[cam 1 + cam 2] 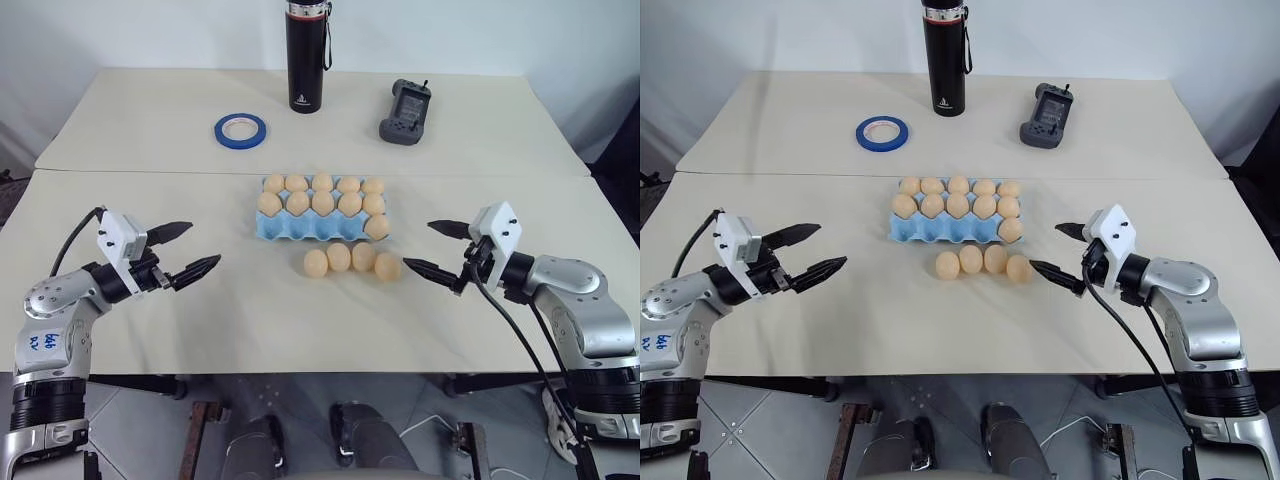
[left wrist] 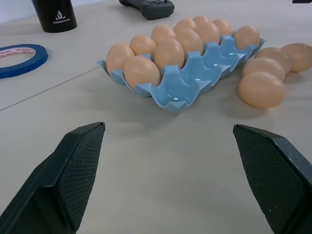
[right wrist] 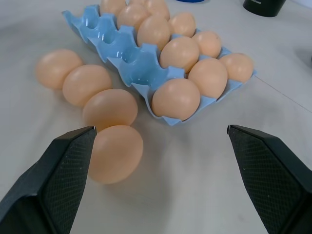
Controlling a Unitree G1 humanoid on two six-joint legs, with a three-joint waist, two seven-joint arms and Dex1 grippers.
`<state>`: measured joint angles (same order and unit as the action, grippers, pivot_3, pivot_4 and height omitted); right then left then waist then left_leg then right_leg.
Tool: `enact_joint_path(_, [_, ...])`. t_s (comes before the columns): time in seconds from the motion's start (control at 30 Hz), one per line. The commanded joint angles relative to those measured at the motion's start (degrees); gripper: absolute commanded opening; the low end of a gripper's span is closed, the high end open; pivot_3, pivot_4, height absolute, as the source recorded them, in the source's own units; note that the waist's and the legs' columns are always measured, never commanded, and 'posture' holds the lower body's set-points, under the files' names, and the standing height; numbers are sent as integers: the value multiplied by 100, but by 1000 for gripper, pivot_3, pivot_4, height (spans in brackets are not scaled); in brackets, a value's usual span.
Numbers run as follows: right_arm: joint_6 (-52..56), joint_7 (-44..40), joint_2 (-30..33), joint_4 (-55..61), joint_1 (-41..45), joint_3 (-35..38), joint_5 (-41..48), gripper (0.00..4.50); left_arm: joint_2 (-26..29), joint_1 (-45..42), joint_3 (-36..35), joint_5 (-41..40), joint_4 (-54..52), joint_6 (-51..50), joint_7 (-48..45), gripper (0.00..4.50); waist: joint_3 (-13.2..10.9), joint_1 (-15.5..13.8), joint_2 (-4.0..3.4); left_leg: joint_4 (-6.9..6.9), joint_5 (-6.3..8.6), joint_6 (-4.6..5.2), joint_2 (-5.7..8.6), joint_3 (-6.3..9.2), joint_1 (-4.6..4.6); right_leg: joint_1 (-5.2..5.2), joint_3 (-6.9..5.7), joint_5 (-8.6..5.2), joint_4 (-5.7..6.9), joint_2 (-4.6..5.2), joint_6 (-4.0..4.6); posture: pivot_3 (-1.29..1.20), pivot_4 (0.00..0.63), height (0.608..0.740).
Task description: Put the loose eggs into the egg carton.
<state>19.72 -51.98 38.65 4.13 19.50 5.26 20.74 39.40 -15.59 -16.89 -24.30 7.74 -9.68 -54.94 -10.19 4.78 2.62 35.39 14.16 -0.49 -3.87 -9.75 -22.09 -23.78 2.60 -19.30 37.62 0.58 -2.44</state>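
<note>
- A big cream table [image 1: 250,320] fills the room in front of a pale wall. A seam runs across it, further back than the eggs.
- Nearest, on the left, the left gripper [image 1: 183,251] hangs some way above the table. Its two black fingers are spread wide and hold nothing.
- On the right, the right gripper [image 1: 438,248] hangs above the table too. Its fingers are also wide apart and empty. One fingertip is near the last egg in the row; I cannot tell if it touches.
- Between the two grippers lie the loose eggs [image 1: 352,261], four in a row on the table, side by side, just in front of the carton.
- Just behind them sits the egg carton [image 1: 290,228]. It is light blue. Its two back rows are full of eggs. The front row has one egg at the right end, and the other front cups are bare.
- Further back lies a blue tape roll [image 1: 240,130], flat on the table.
- Farthest back stand a black bottle [image 1: 305,60] and a dark grey handheld device [image 1: 405,112].
</note>
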Motion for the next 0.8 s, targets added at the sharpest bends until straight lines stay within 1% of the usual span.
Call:
enact_joint_path(0.03, [-191,72,28,157,-11,214,36,4500,17,-117,-7,16,-63,252,-16,4487,0,-1,0,0,0,0,0,0,0,0,0,0,0,0,0,0,150,740])
enact_joint_path(0.17, [-217,163,6,118,29,208,40,4500,39,-194,31,76,-18,-58,273,4487,0,-6,0,2,0,0,0,1,0,0,0,0,1,0,0,0,150,740])
enact_joint_path(0.37, [-15,437,0,239,20,282,99,4500,82,-257,135,151,-81,-134,327,4487,0,-2,0,7,3,5,-1,1,0,2,0,0,3,0,0,0,150,740])
enact_joint_path(0.5, [642,808,-18,870,-282,464,395,4500,99,-274,216,43,-66,-73,14,4487,0,-17,0,10,3,4,-1,2,-2,1,-1,0,5,0,0,0,150,740])
enact_joint_path(0.6, [1156,1074,-32,1596,-751,534,597,4500,78,-226,304,-4,-43,17,-319,4487,0,-21,0,10,3,3,-1,4,-3,2,-1,0,4,0,0,0,150,740])
enact_joint_path(0.7, [1586,1510,-208,2272,-1153,503,713,4500,-68,-209,273,-256,-34,186,-716,4487,0,-14,0,10,4,2,-2,5,-3,2,-2,0,4,0,0,0,150,740])
enact_joint_path(0.8, [1736,1864,-475,2554,-1262,365,670,4500,-92,-246,360,-390,52,206,-1120,4487,0,12,0,14,4,3,-1,4,-2,2,-1,0,10,0,0,0,150,740])
